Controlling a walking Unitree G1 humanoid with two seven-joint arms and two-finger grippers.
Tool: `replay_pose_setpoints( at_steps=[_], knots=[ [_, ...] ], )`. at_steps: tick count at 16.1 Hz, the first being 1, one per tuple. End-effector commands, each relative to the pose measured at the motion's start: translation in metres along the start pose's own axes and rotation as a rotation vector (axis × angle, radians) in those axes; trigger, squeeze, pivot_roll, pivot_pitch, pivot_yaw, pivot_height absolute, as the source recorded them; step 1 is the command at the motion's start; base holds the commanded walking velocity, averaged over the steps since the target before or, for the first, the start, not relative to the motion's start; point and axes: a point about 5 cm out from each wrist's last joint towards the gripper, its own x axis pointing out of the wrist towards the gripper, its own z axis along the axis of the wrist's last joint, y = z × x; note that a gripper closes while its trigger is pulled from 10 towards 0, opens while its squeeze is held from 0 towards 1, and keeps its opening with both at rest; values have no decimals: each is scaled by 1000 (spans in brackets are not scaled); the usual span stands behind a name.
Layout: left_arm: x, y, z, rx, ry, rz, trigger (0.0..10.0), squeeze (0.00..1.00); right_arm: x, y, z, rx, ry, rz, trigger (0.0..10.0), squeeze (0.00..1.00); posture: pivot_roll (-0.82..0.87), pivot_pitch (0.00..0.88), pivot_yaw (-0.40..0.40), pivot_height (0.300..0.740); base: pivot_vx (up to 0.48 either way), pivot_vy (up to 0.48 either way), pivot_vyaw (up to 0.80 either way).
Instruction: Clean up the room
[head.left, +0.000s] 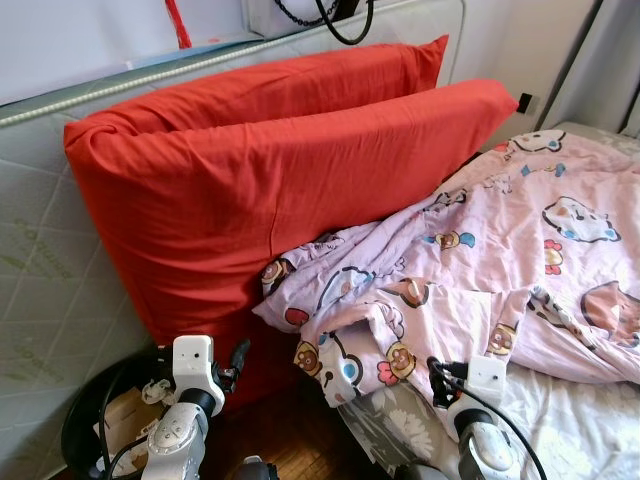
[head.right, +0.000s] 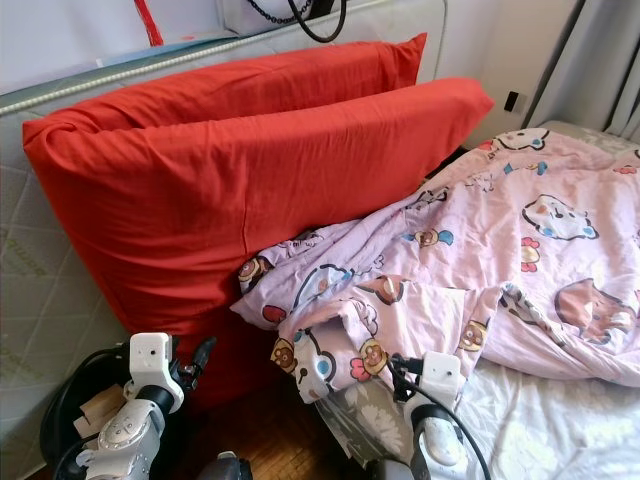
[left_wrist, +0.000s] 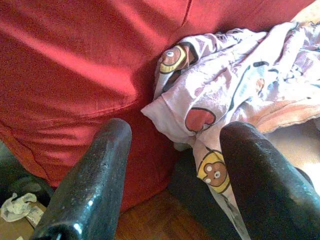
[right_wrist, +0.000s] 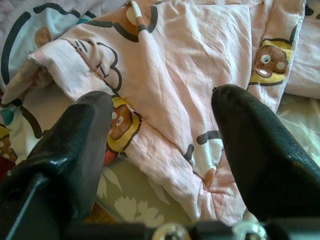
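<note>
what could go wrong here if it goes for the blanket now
The right gripper, open, hovers over loose folds of the pink blanket; it may pinch only a thin layer. The blanket tucks against the red cushion, so pulling could topple it. The open left gripper could snag the corner.

This is a bedroom in a home. A bed (head.left: 580, 420) has a pink blanket (head.left: 520, 250) with cartoon pictures, a big folded red cushion leans nearby, and the floor (head.left: 290, 440) is wood.
</note>
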Motion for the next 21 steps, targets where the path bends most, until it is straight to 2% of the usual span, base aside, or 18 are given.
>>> replay_pose_setpoints(
  at_steps=[1,3,9,12,13,16,21],
  knots=[
    [0,3,3,1,-10,10,10000,0,1,0,-2,5,31,-7,10000,0,75,40,39,646,0,0,0],
    [0,3,3,-2,-11,10,10000,0,2,1,-1,8,26,-5,10000,0,74,42,40,621,0,0,0],
    [-1,3,3,0,-5,7,10000,0,4,-1,2,26,24,-41,10000,0,80,47,44,621,0,0,0],
    [-1,3,3,0,-6,5,10000,0,6,-10,5,38,29,-107,10000,0,80,48,44,621,0,0,0],
    [-1,3,3,0,-6,7,10000,0,6,-19,4,0,59,-168,10000,0,85,51,46,621,0,0,0],
    [-1,3,3,2,-5,5,10000,0,6,-37,5,16,94,-239,10000,0,88,59,50,621,0,0,0],
    [-5,7,2,12,4,2,10000,0,-2,-81,-2,-74,283,-325,10000,24,101,82,60,621,0,0,0]
  ],
)
